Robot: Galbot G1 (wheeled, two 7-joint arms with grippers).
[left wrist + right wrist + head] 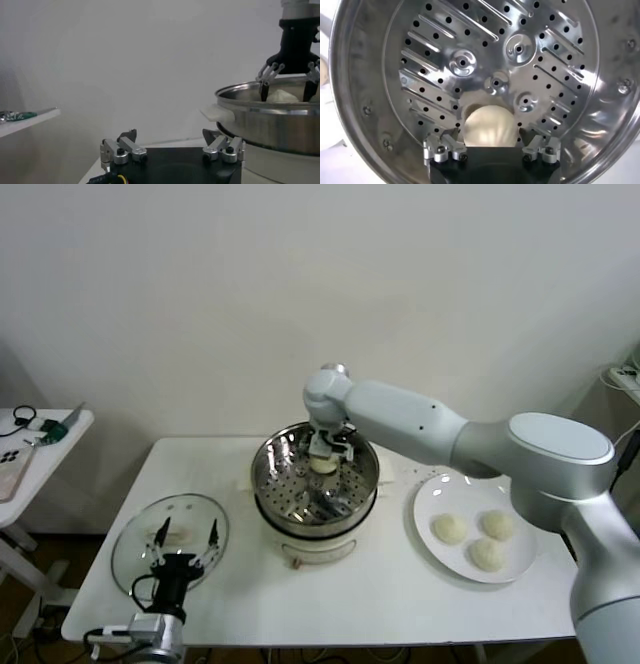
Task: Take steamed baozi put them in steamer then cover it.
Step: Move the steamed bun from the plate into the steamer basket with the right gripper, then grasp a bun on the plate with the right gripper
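Observation:
The steamer (270,459) is a shiny steel basket with a perforated floor (470,50) on a cream pot base at the table's middle. One off-white baozi (487,127) lies on that floor. My right gripper (325,456) hangs inside the basket, open, its fingers (454,137) spread on either side of the bun with small gaps. Three more baozi (487,554) rest on a white plate (430,494) to the right. My left gripper (185,536) waits open and empty over the glass lid (140,529) at the table's left. From the left wrist, the steamer wall (270,122) and the right gripper (287,92) show.
A small white side table (30,439) with scissors, a green-and-silver tool and a pale board-like thing stands off the left end. The wall runs close behind the table. Bare tabletop lies in front of the steamer and between lid and pot.

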